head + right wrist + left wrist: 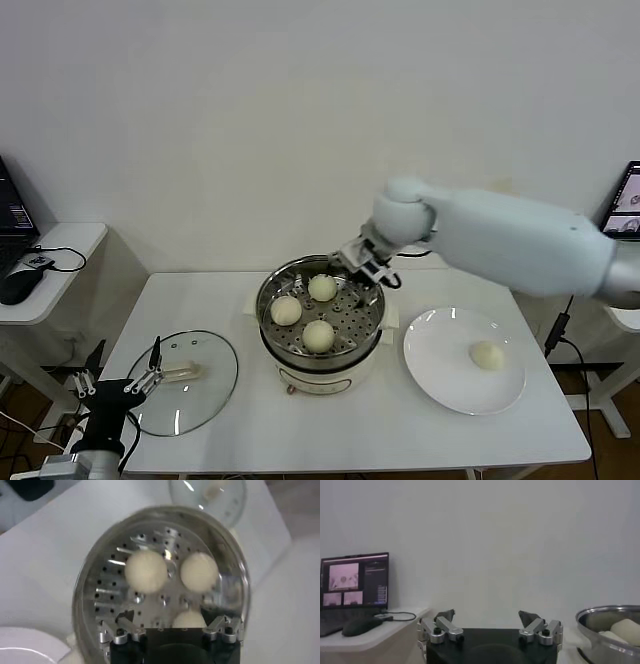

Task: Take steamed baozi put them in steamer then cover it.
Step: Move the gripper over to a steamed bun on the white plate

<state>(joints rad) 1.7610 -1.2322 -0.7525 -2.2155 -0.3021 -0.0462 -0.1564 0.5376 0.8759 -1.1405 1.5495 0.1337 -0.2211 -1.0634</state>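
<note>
Three steamed baozi sit in the steamer, one on the plate; both grippers' jaws spread.

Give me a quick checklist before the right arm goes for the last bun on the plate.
1. Right hand open and empty: ok.
2. Three baozi resting on the steamer tray: ok.
3. Last baozi sits alone on the plate, nothing beside it: ok.
4. Free spot on the tray for a fourth: ok, the side under the right hand is bare.
5. Cover off the steamer, flat on the table: ok.
6. Left hand open, parked by the cover: ok.
</note>
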